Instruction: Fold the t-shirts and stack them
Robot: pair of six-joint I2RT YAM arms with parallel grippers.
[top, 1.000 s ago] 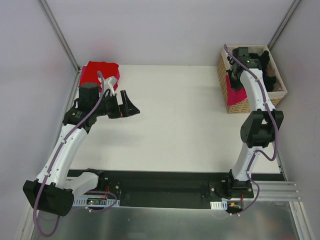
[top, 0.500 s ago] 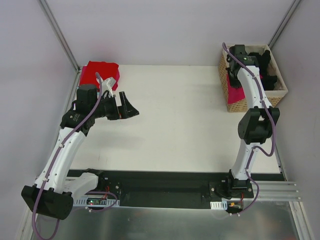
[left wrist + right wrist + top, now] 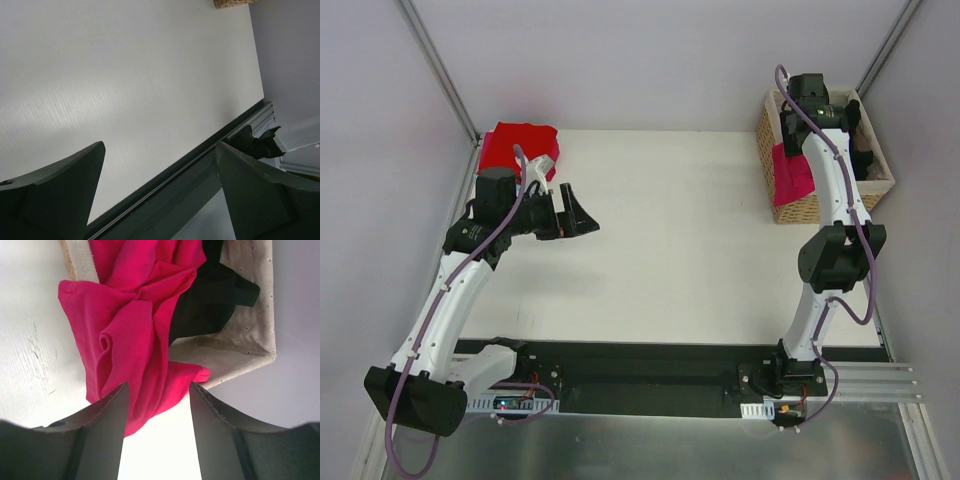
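Note:
A magenta-pink t-shirt [image 3: 788,178] [image 3: 130,330] hangs crumpled over the left rim of the wicker basket [image 3: 812,210] [image 3: 240,345], one end down against its outside. Black t-shirts [image 3: 215,285] [image 3: 863,150] lie inside the basket. My right gripper [image 3: 158,385] hovers above the basket's far end [image 3: 800,125], open; nothing sits between its fingers, and the pink cloth lies below them. A folded red t-shirt [image 3: 520,143] lies at the table's far left corner. Just in front of the red shirt, my left gripper [image 3: 578,213] [image 3: 160,145] stands wide open and empty above the table.
The white table top [image 3: 670,230] stretches between the two arms. A black rail [image 3: 200,165] runs along its near edge. Grey walls and metal posts [image 3: 438,65] close in the back and both sides.
My right gripper has opened and let go of the magenta-pink t-shirt, then drawn back toward the basket's far end. The left arm has hardly moved.

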